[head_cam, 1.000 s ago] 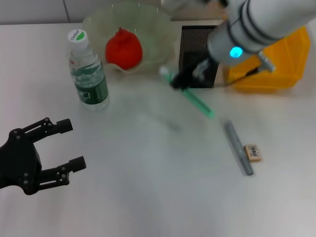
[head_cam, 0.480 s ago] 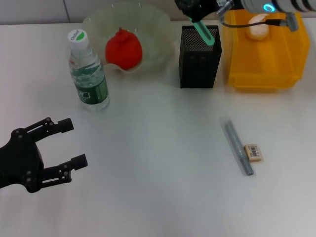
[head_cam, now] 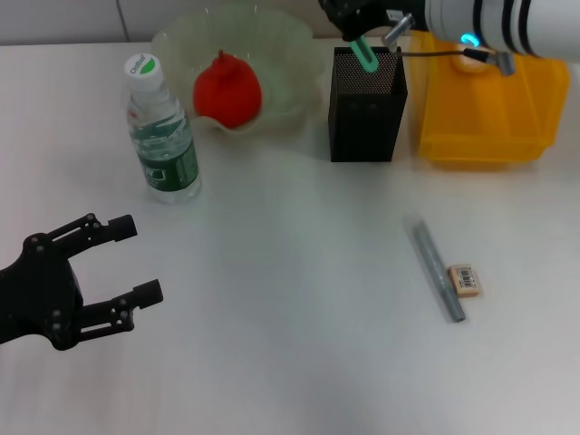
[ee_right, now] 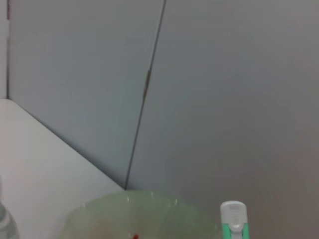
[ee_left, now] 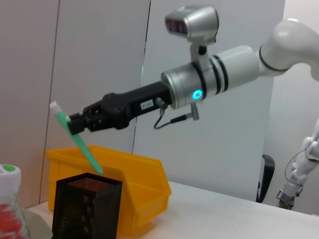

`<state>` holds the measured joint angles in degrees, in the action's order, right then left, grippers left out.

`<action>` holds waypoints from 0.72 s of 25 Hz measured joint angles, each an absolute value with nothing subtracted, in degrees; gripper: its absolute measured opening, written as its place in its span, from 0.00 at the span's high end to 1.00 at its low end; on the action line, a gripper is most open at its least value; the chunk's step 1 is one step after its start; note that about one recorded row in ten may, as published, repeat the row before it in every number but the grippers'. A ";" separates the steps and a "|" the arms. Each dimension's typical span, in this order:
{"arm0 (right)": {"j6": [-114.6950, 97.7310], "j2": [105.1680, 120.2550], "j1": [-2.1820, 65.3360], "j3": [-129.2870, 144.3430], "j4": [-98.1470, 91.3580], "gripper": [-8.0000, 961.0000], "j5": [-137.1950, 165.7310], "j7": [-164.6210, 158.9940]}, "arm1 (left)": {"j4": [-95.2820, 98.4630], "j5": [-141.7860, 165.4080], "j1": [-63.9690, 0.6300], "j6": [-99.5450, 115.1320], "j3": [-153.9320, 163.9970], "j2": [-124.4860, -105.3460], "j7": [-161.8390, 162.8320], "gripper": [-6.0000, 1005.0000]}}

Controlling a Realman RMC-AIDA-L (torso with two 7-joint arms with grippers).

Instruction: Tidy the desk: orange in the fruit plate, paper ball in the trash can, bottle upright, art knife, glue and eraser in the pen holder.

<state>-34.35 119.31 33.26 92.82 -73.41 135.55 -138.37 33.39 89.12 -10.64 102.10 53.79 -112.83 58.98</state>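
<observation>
The green art knife [head_cam: 366, 53] hangs tilted with its lower end over the mouth of the black mesh pen holder [head_cam: 366, 109], pinched in the right hand [head_cam: 355, 20], which is clenched on it above the holder. The grey glue stick [head_cam: 439, 272] and the eraser [head_cam: 464, 280] lie side by side on the bench [head_cam: 290, 317]. The left hand [head_cam: 86, 281] rests low with its fingers spread, grasping nothing.
</observation>
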 joint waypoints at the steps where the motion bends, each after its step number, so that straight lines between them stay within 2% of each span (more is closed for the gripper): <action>1: -33.50 119.29 33.49 92.88 -72.00 0.80 134.80 -137.77 | 33.39 89.12 -10.64 102.10 53.79 -112.83 58.98 0.15; 17: -31.83 119.34 33.50 92.60 -64.97 0.79 132.65 -137.17 | 33.40 89.12 -11.15 101.92 53.60 -112.85 59.29 0.15; 18: -32.36 119.34 33.43 92.40 -65.21 0.75 132.52 -137.22 | 33.40 89.12 -11.16 101.93 53.60 -112.85 59.34 0.15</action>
